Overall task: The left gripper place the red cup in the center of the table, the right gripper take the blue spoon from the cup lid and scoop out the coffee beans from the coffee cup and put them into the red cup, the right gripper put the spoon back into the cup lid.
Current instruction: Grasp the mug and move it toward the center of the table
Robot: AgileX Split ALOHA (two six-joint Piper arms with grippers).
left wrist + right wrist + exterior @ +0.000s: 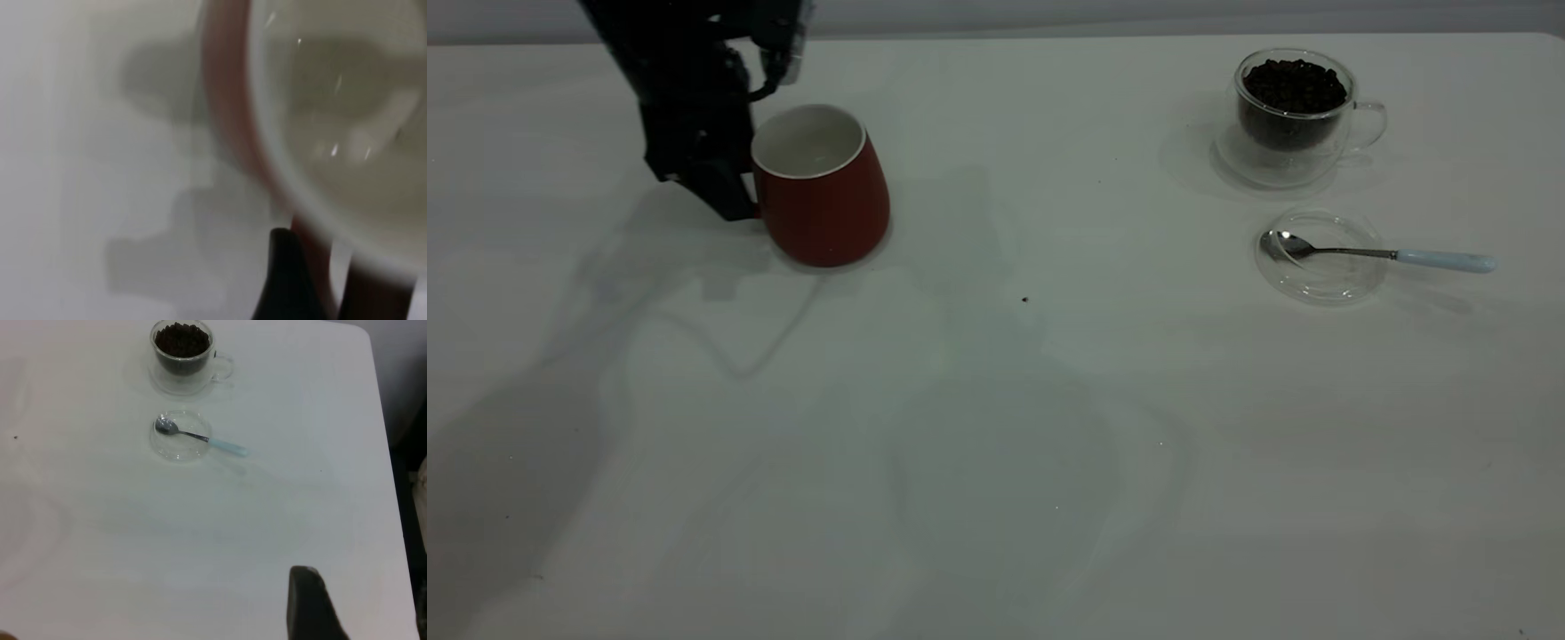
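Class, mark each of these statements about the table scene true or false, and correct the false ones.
1. The red cup is tilted. True.
2. The spoon lies with its bowl in the lid. True.
3. The coffee cup is empty. False: it holds coffee beans.
4. The left end effector is beside the coffee cup. False: it is at the red cup's side.
5. The red cup holds beans. False: its white inside is empty.
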